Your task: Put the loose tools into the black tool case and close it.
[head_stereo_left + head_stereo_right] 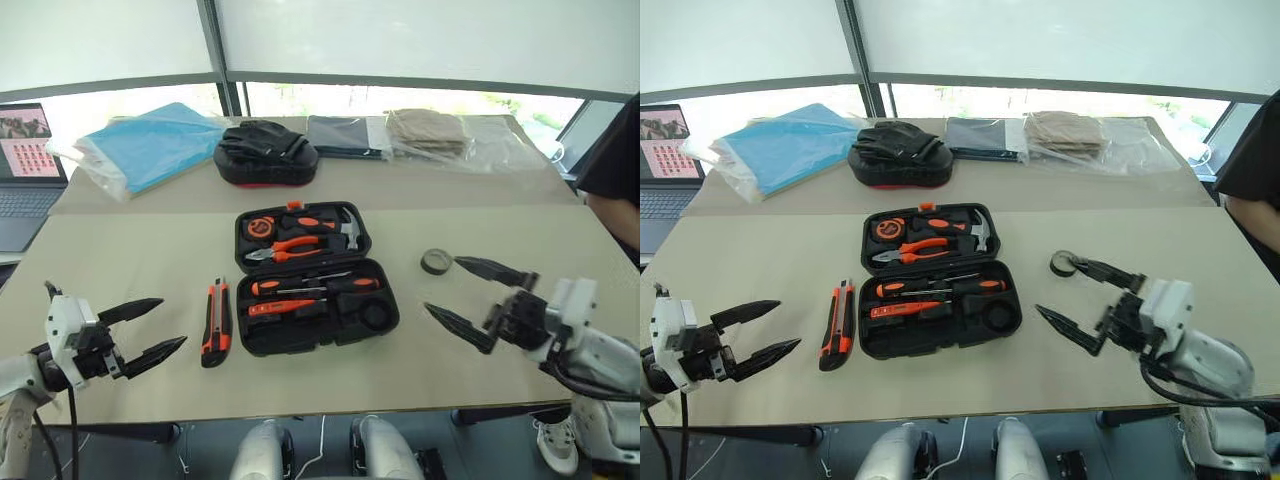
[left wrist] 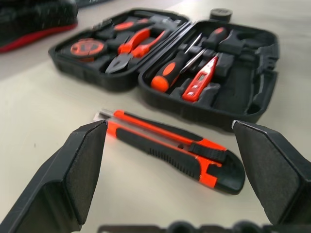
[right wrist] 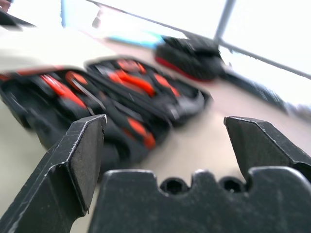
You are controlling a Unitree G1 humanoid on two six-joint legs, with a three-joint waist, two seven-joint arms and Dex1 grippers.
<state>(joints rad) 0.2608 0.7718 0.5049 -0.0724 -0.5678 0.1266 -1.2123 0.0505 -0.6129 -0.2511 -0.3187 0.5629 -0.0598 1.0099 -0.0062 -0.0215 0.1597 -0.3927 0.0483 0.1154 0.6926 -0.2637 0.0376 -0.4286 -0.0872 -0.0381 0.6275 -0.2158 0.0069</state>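
The black tool case [image 1: 300, 341] lies open in the middle of the table. Its near half holds two screwdrivers [image 1: 345, 284] and an orange tester pen [image 1: 275, 307]; its far half holds pliers, a hammer and a tape measure. The orange-black utility knife [image 1: 216, 322] lies on the table just left of the case. A small dark tape roll [image 1: 435, 261] sits to the case's right. My left gripper [image 1: 172, 321] hovers open left of the knife, pointing at it [image 2: 170, 145]. My right gripper [image 1: 441, 283] is open, its far finger close beside the roll.
A black mitt with a red edge [image 1: 265, 155] lies behind the case. Bagged blue sheets [image 1: 150, 145], a dark folded item [image 1: 343, 135] and beige cloth [image 1: 430, 130] line the back. A laptop [image 1: 25, 170] stands far left. A person's dark sleeve [image 1: 615, 170] is at the right edge.
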